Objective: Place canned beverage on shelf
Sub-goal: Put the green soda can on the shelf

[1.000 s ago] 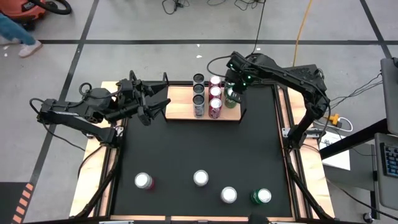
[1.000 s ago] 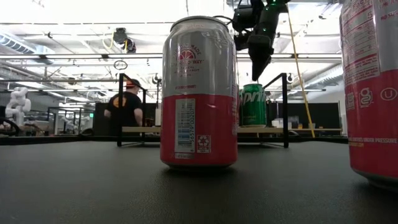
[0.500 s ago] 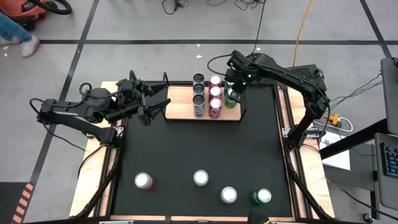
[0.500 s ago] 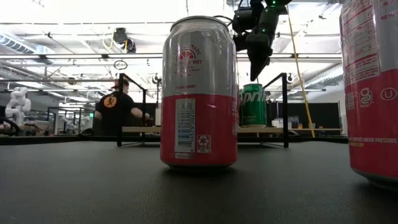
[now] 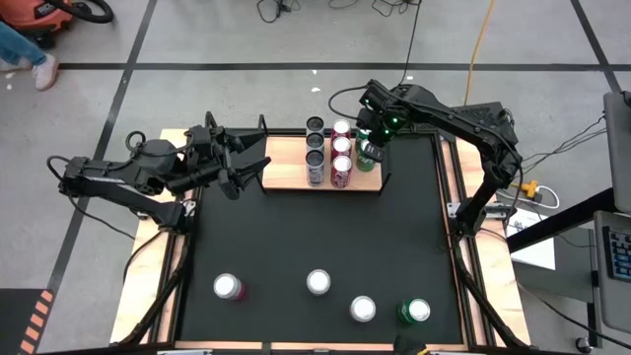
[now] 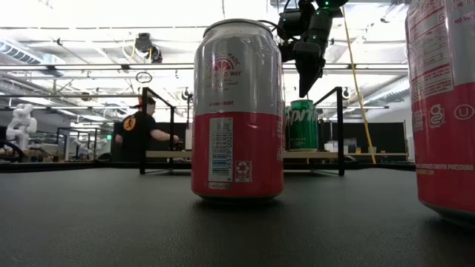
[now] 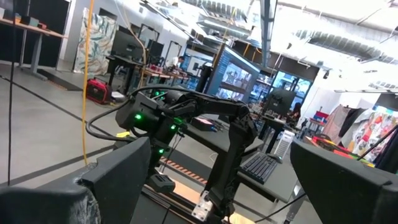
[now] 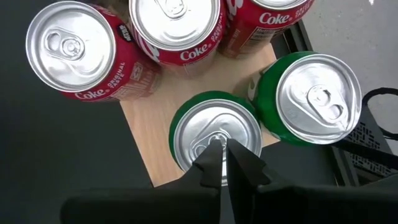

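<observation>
Right gripper [image 8: 219, 163]: fingers closed empty, hardly moved since a second ago above green can [image 8: 214, 134] | can: released upright on shelf [image 5: 286, 163], 3 o'clock end | left gripper [image 5: 237, 163]: fingers spread, idle at 9 o'clock end | four cans left on mat [image 5: 296, 237].

The right gripper [image 8: 222, 163], fingers pressed together, hangs over the top of a green can [image 8: 214, 137] standing on the shelf [image 8: 158, 134]. A second green can [image 8: 314, 99] stands just beside it. Three red Coke cans [image 8: 78, 53] crowd together nearby on the same board.
</observation>
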`<state>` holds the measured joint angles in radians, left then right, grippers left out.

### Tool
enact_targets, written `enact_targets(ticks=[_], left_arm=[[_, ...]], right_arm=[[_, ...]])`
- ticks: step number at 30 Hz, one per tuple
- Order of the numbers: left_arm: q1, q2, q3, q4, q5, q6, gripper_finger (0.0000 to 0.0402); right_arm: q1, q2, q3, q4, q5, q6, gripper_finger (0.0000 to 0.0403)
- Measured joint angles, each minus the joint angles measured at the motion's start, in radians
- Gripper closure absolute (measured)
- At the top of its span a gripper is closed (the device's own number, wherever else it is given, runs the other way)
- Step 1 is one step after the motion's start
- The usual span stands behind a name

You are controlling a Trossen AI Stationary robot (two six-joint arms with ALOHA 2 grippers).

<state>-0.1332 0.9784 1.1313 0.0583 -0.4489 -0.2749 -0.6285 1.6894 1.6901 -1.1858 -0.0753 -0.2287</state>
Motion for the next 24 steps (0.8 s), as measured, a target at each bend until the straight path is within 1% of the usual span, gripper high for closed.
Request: enact_targets(ticks=[10, 20, 24], left_arm=[[0.0, 0.0, 0.0, 0.0, 0.0, 0.0, 0.0014], [0.0, 0.0, 0.0, 0.0, 0.0, 0.0, 0.0014], [0.0, 0.0, 0.0, 0.0, 0.0, 0.0, 0.0014]], right_arm=[[0.004, 0.029, 0.0, 0.001, 0.001, 0.008, 0.0403], [0.006, 0.029, 0.0, 0.004, -0.003, 0.026, 0.0403], [0.014, 0.006, 0.004, -0.002, -0.006, 0.049, 0.0403]])
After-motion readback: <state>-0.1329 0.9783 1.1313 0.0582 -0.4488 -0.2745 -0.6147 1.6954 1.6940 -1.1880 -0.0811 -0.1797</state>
